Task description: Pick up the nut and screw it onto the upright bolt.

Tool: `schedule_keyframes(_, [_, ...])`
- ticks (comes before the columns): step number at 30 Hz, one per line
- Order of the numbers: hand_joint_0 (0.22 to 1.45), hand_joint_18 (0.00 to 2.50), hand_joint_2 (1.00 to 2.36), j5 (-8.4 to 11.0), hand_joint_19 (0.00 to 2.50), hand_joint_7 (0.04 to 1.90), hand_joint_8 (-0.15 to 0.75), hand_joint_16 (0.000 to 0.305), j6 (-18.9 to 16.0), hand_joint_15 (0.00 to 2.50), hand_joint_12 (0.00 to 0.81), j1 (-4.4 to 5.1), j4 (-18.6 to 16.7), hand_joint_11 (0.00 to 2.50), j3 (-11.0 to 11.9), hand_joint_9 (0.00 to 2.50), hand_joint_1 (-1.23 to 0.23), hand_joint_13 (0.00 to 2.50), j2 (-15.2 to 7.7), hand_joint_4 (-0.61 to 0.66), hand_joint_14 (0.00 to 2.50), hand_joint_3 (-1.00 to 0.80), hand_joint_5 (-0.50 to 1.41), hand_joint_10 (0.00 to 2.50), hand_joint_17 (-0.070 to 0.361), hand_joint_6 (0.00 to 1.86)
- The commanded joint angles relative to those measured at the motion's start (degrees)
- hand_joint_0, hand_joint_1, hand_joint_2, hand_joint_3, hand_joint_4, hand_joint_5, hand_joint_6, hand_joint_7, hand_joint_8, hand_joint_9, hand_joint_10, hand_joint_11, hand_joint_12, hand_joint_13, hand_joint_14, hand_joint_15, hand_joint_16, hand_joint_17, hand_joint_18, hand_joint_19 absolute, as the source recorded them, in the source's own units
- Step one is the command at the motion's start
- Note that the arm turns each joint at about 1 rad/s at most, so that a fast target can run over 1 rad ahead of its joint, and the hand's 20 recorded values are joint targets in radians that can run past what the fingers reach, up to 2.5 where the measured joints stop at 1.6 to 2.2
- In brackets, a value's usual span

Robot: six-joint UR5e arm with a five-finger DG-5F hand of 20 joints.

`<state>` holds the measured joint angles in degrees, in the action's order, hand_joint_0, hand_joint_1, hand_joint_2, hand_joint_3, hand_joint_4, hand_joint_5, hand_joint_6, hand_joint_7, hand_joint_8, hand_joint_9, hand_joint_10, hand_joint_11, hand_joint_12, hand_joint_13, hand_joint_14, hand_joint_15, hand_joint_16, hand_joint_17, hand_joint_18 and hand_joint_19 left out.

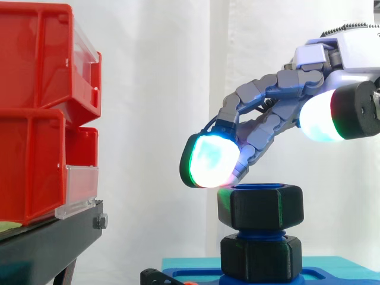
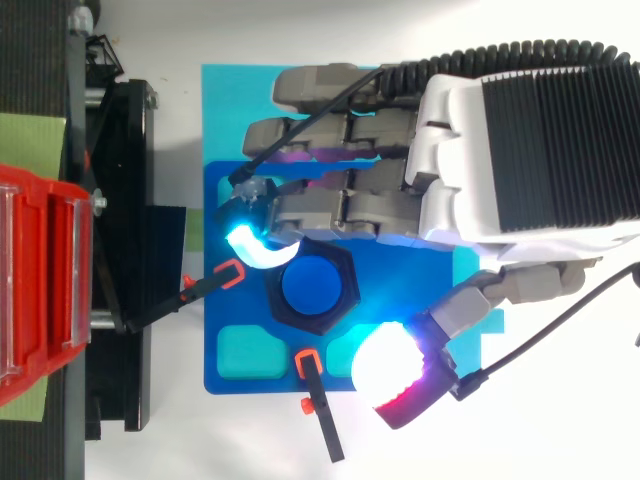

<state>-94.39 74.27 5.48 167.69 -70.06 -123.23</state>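
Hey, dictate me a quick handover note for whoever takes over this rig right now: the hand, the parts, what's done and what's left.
Hand: open, fingers relaxed and holding nothing. The fingertips are just above the nut's top edge and the thumb is out to the side.
Nut: sitting on the upright bolt, with the bolt's blue top showing through it. Blue thread still shows between it and a second black hex piece lower down on the blue base.
Done: the nut is on the bolt.
Left: probably turning it further down. How tight it is cannot be told.

robot hand point(image 2: 520, 150) hides much of the blue plate point(image 2: 240, 312).
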Motion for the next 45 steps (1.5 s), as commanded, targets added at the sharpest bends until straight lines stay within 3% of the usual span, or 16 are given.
schedule_keyframes(1, [0.45, 0.23, 1.0, 0.0, 0.04, 0.86, 0.273, 0.052, 0.0, 0.0, 0.38, -0.12, 0.0, 0.0, 0.0, 0.77, -0.39, 0.41, 0.0, 0.23, 0.0, -0.5, -0.08, 0.0, 0.118, 0.5])
schedule_keyframes(18, [0.49, 0.44, 1.0, 0.0, 0.08, 1.09, 0.251, 0.041, 0.0, 0.0, 0.324, -0.82, 0.4, 0.07, 0.0, 1.23, -0.47, 0.67, 0.1, 0.22, 0.0, -0.5, 0.03, 0.0, 0.091, 0.51])
schedule_keyframes(25, [0.5, 0.7, 1.0, 0.0, 0.13, 1.23, 0.193, 0.032, 0.0, 0.0, 0.262, -0.82, 0.3, 0.13, 0.0, 1.63, -0.49, 0.92, 0.0, 0.15, 0.0, -0.5, 0.08, 0.01, 0.073, 0.51])
schedule_keyframes(31, [0.5, 0.87, 1.0, 0.0, 0.18, 1.28, 0.198, 0.029, 0.0, 0.0, 0.221, -0.99, 0.4, 0.16, 0.0, 1.83, -0.5, 1.11, 0.0, 0.13, 0.0, -0.5, 0.1, 0.01, 0.065, 0.51])
schedule_keyframes(37, [0.5, 1.01, 1.0, -0.26, 0.24, 1.34, 0.215, 0.028, 0.0, 0.04, 0.199, -1.26, 2.2, 0.19, 1.0, 1.93, -0.49, 1.27, 0.1, 0.13, 0.0, -0.5, 0.11, 0.01, 0.062, 0.5])
schedule_keyframes(45, [0.49, 1.04, 1.0, -0.26, 0.25, 1.33, 0.233, 0.031, 0.1, 0.03, 0.223, -1.7, 5.9, 0.16, 3.5, 1.9, -0.48, 1.26, 0.0, 0.15, 0.0, -0.5, 0.1, 0.01, 0.069, 0.5])
